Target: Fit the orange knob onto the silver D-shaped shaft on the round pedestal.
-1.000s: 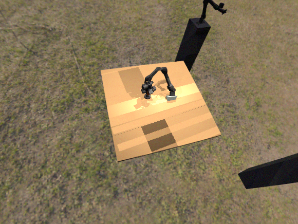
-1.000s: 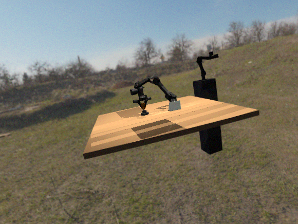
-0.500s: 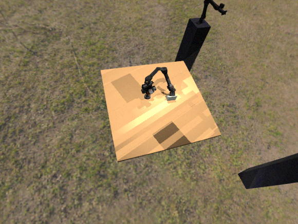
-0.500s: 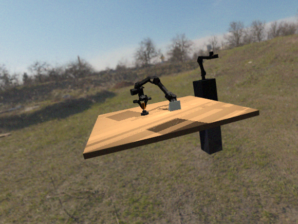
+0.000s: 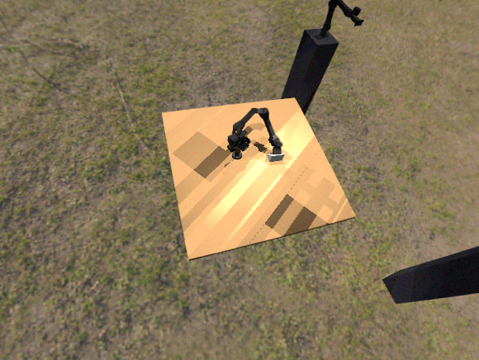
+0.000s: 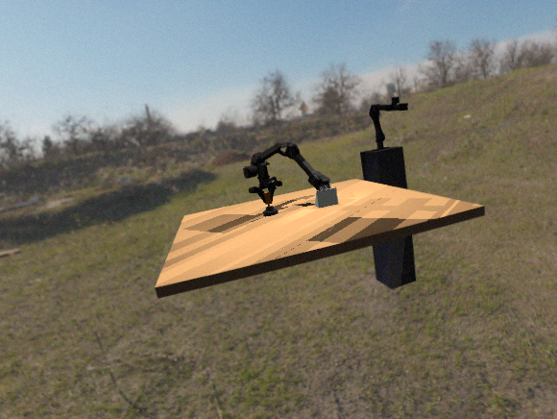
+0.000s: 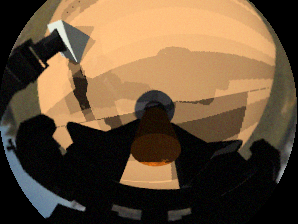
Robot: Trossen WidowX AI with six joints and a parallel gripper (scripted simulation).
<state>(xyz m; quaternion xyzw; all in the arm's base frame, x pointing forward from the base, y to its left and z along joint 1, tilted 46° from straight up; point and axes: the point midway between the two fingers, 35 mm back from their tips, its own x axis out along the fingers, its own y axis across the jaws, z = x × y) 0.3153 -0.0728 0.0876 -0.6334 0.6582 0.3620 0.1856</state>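
Observation:
My gripper (image 5: 238, 151) (image 6: 268, 198) (image 7: 154, 123) is shut on the orange knob (image 5: 238, 152) (image 6: 268, 195) (image 7: 156, 149) and points down. The knob is in shadow in the wrist view and looks dark brown, with a bright orange lower edge. The round grey pedestal (image 5: 236, 157) (image 6: 270, 211) (image 7: 142, 107) stands on the table directly below the fingertips. The knob's lower end overlaps the middle of the pedestal in the wrist view. The silver shaft and the knob's hole are hidden. I cannot tell whether the knob touches the shaft.
The wooden table (image 5: 206, 231) (image 6: 206, 266) carries patchy shadows. The arm's pale grey base block (image 5: 276, 158) (image 6: 326, 197) (image 7: 76, 42) stands beside the pedestal. Beyond the table is a dark pillar (image 5: 310, 62) (image 6: 384, 168) with another small arm on top.

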